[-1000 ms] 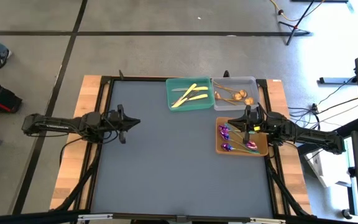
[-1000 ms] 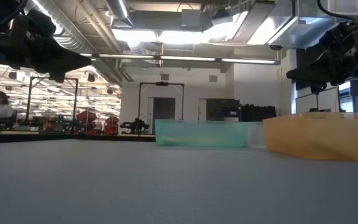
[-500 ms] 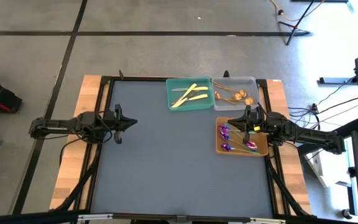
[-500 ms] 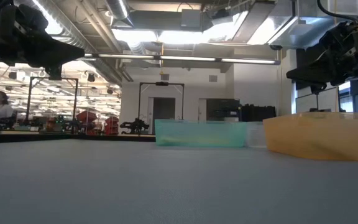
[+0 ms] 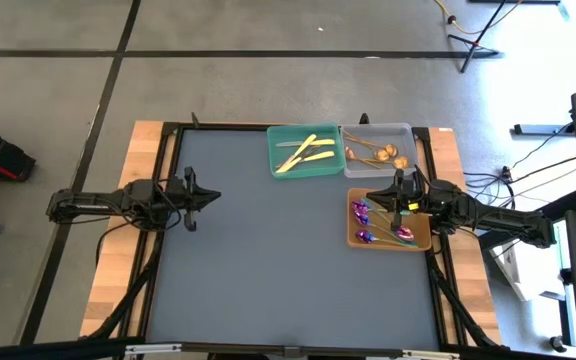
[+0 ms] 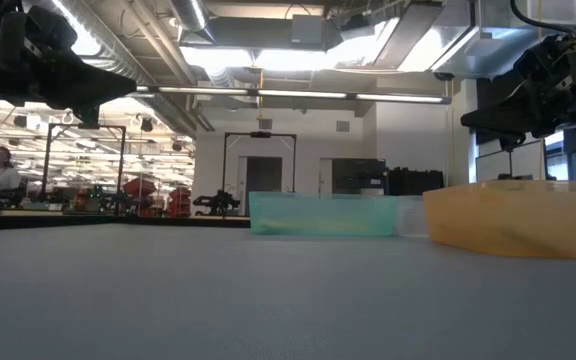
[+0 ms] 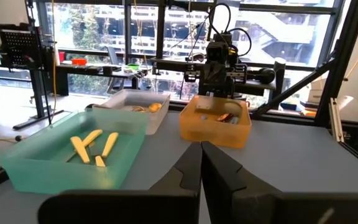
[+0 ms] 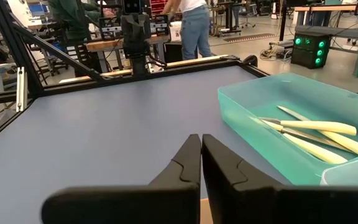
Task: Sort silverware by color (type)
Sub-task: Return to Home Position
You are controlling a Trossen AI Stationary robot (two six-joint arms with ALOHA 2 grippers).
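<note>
- my right gripper (image 5: 372, 198) is pinched shut and empty, hanging over the orange tray (image 5: 389, 248) edge, iridescent spoons (image 5: 380, 224) right beside it
- my left gripper (image 5: 208, 197) is also shut and empty, well apart from everything

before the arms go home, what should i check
1. The left gripper shut and empty: ok.
2. The right gripper shut and empty: ok.
3. The knives in the green tray: ok.
4. The copper spoons in the grey tray: ok.
5. The purple spoons in the orange tray: ok.
6. The right gripper away from the orange tray: not ok, it hangs above the tray's rim.
</note>
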